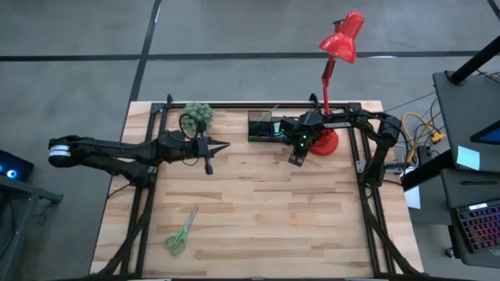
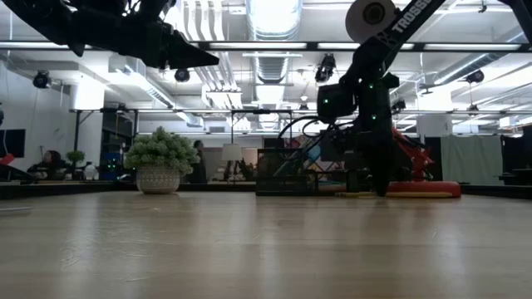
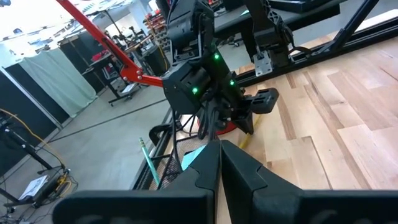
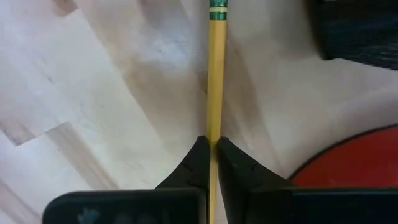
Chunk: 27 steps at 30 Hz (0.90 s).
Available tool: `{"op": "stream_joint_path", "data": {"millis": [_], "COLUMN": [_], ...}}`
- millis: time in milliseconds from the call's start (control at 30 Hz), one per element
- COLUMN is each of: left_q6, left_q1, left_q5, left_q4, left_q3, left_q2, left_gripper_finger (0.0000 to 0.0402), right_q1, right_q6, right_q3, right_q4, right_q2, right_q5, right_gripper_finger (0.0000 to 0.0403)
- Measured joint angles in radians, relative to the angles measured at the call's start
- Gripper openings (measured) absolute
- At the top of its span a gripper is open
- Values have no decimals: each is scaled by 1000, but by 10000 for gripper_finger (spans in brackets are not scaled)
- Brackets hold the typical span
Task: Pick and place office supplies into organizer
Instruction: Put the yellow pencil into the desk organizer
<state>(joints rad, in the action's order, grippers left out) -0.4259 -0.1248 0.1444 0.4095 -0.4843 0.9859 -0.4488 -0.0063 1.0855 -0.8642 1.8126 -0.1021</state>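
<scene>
A yellow pencil [image 4: 216, 81] lies level on or just above the wood beside the red lamp base [image 4: 357, 155], and my right gripper [image 4: 212, 148] is shut on it, pointing down. The black organizer [image 1: 264, 126] stands at the table's far edge, just left of that gripper [image 1: 297, 154]; a teal pen [image 3: 149, 163] and a light-blue sheet [image 3: 196, 155] show in it. Green-handled scissors [image 1: 181, 232] lie flat near the front left. My left gripper [image 1: 224, 146] hovers shut and level over the far left part of the table, holding nothing. My right gripper pinches the pencil's shaft [image 4: 214, 134] between its two fingertips, far from the green-banded end [image 4: 217, 6]. The fingers come from above, pointing down, and lie across the pencil. The pencil stays level; whether it is clear of the table I cannot tell.
A red desk lamp [image 1: 341, 37] stands on its round base [image 1: 326, 143] right beside my right gripper. A small green potted plant [image 1: 199, 115] sits at the far edge near my left gripper. Bare wood fills the table's middle and near right.
</scene>
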Motion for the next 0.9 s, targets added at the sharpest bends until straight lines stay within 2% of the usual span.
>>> {"op": "stream_joint_path", "data": {"millis": [200, 433, 900], "left_q6": [0, 0, 0], "left_q1": [0, 0, 0], "left_q5": [0, 0, 0], "left_q4": [0, 0, 0], "left_q3": [0, 0, 0], "left_q2": [0, 0, 0], "left_gripper_finger": [0, 0, 0], "right_q1": [0, 0, 12], "right_q6": [6, 21, 9], "right_q3": [3, 20, 139], "right_q4": [1, 0, -3], "right_q2": [-2, -3, -6], "right_q5": [-51, -63, -178], "right_gripper_finger": [8, 8, 8]}}
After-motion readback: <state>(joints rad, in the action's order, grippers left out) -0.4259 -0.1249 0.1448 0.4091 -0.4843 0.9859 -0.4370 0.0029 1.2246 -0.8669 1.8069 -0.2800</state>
